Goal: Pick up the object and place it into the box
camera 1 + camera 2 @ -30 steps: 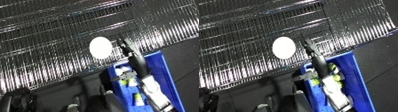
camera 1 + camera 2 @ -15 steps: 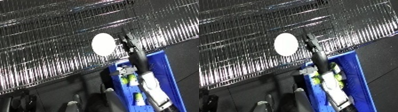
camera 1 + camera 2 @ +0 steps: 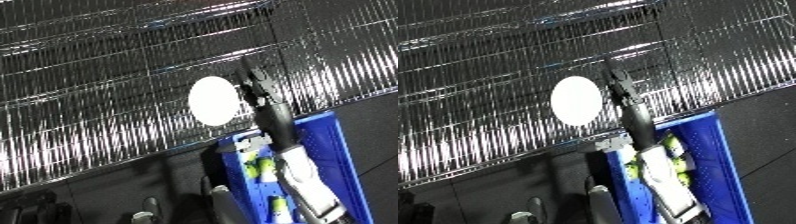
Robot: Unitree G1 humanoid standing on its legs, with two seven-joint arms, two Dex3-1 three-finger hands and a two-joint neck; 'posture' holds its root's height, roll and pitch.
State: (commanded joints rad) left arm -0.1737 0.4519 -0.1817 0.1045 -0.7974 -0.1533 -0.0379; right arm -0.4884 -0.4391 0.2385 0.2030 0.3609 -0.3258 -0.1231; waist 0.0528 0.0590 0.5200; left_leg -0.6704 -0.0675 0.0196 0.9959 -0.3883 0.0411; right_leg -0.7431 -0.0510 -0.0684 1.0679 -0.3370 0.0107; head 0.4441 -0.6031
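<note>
One white disc (image 3: pixel 214 100) is seen against the wire shelving (image 3: pixel 98 75); one blue bin (image 3: pixel 332 155) is seen below it, several yellow-green items (image 3: pixel 676 147) inside.

I can't make out whether my right hand (image 3: pixel 253 85) touches the white disc (image 3: pixel 213 100); its fingers blur against the wire shelf (image 3: pixel 107 100). The blue bin (image 3: pixel 711 150) runs off the bottom edge, my forearm covering its yellow-green contents (image 3: pixel 675 146).

Bin (image 3: pixel 339 150) as landmark: wire shelving (image 3: pixel 107 90) runs behind and above it. Round disc (image 3: pixel 214 100) sits against shelving, up-left of bin. Right hand (image 3: pixel 256 86) just right of disc, its forearm (image 3: pixel 298 175) over bin. Small items (image 3: pixel 678 148) inside bin, beside forearm.
</note>
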